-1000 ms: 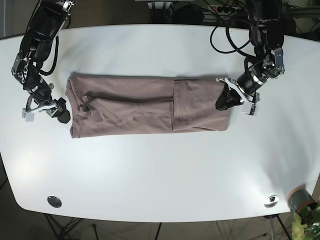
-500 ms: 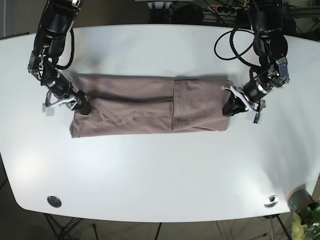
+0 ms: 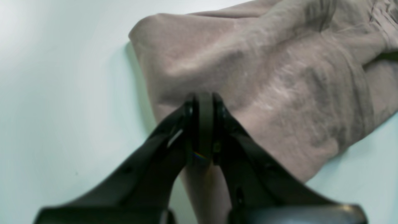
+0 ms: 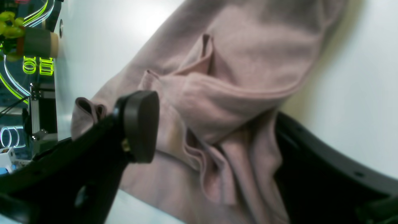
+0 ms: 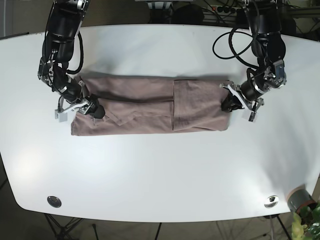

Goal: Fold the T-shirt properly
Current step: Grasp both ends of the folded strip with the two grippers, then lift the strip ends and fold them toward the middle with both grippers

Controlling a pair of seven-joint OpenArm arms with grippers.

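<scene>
T-shirt [image 5: 150,105] lying lengthwise across the middle of the table [image 5: 160,170]. Right gripper [image 5: 89,106] at the shirt's left end (base view), left gripper [image 5: 231,102] at its right end, both on the fabric. Two round fittings [image 5: 54,201] sit near the table's front corners; a potted plant [image 5: 306,214] stands beyond the front right corner.

White glossy tabletop [image 5: 160,170], rounded corners, two round metal grommets near the front edge: one front-left [image 5: 54,201], one front-right [image 5: 271,201]. Grey cylindrical pot [image 5: 299,199] with a green leafy plant [image 5: 307,224] sits off the front-right corner. Black cables [image 5: 220,9] run behind the far edge.
</scene>
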